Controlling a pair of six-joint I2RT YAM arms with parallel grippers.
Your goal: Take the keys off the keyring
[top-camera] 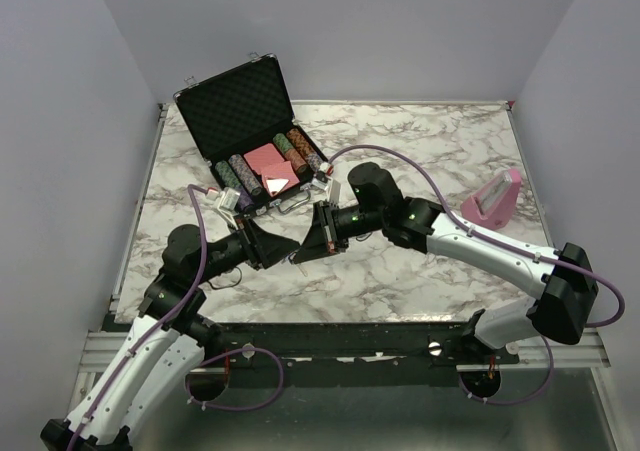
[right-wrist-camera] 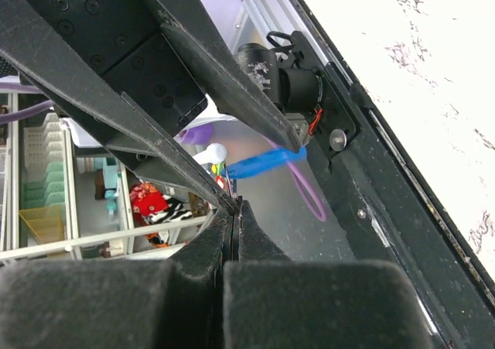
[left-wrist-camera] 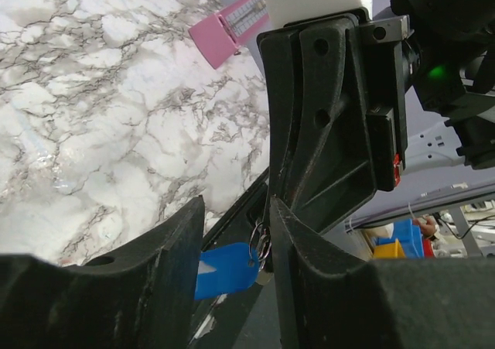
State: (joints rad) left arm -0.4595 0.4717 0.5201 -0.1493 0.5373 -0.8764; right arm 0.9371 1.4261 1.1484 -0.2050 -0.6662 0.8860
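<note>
Both hands meet: left hand (left-wrist-camera: 236, 210) part-open around the keys (left-wrist-camera: 228, 268), right hand (right-wrist-camera: 234, 206) closed, seemingly pinching the keyring (left-wrist-camera: 263, 244).

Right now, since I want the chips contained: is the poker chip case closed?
No, the case stands open, with chips showing inside.

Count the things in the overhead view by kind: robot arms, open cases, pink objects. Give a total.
Robot arms: 2 (left arm, right arm)
Open case: 1
Pink object: 1
Total: 4
</note>
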